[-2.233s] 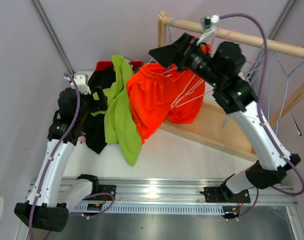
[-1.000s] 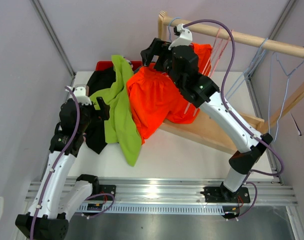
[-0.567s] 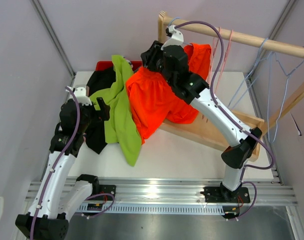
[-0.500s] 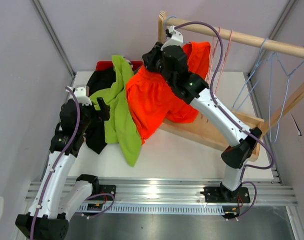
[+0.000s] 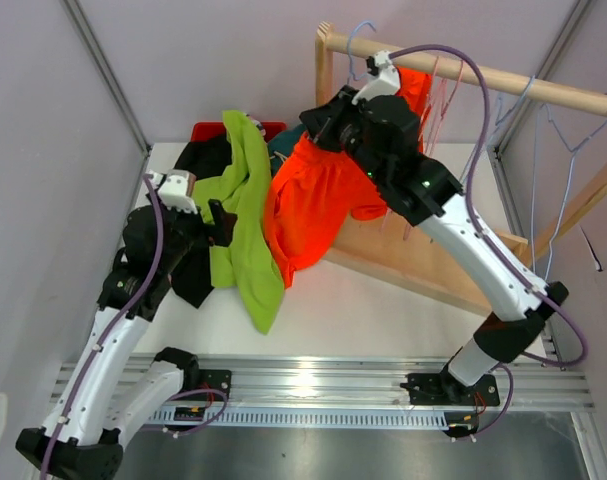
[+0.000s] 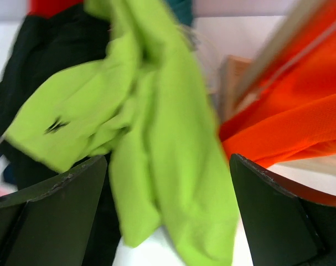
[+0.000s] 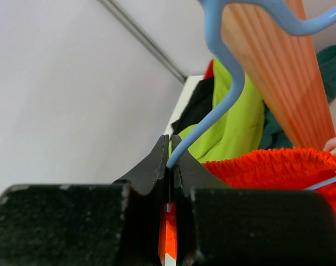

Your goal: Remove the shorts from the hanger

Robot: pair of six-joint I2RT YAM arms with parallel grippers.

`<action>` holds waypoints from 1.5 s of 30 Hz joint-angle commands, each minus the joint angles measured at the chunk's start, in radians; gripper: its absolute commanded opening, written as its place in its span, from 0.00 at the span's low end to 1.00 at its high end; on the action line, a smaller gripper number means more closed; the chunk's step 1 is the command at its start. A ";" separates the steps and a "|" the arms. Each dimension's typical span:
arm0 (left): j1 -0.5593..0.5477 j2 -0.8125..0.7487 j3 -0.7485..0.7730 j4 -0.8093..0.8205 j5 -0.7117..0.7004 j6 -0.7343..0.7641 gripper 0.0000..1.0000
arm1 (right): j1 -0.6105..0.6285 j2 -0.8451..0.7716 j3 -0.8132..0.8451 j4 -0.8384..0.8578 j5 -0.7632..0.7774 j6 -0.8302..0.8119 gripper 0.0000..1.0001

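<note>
The orange shorts [image 5: 308, 205] hang from a light blue wire hanger [image 5: 356, 42] whose hook stands up at the left end of the wooden rod [image 5: 503, 80]. My right gripper [image 5: 348, 95] is shut on that hanger's neck just below the hook. In the right wrist view the blue hanger [image 7: 226, 83] rises from the closed right gripper [image 7: 170, 149], with the orange shorts [image 7: 267, 172] below. My left gripper [image 5: 221, 222] is open beside the lime green shorts [image 5: 245, 230]. In the left wrist view the lime green shorts [image 6: 156, 127] lie ahead of the left gripper [image 6: 168, 221].
Black shorts [image 5: 198, 165] and a teal pair [image 7: 334, 66] lie in the pile at the back left, by a red object [image 5: 208, 130]. Empty pink hangers [image 5: 438, 90] and blue hangers [image 5: 548, 150] hang on the rod. The rack's slanted wooden board [image 5: 423, 260] crosses the table.
My right gripper shut on the blue hanger's neck and rose, pulling the orange shorts up and to the right. The left arm moved right, toward the lime green shorts.
</note>
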 commanded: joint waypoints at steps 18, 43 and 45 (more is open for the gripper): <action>-0.262 -0.161 -0.065 0.615 0.731 -0.230 0.99 | 0.013 -0.339 -0.210 0.185 -0.186 0.173 0.00; -0.592 -0.107 -0.197 0.640 0.268 -0.111 0.00 | -0.022 -0.380 -0.217 0.221 -0.248 0.250 0.00; -0.697 -0.229 -0.292 0.603 0.171 -0.121 0.00 | -0.044 -0.379 -0.206 0.220 -0.255 0.253 0.00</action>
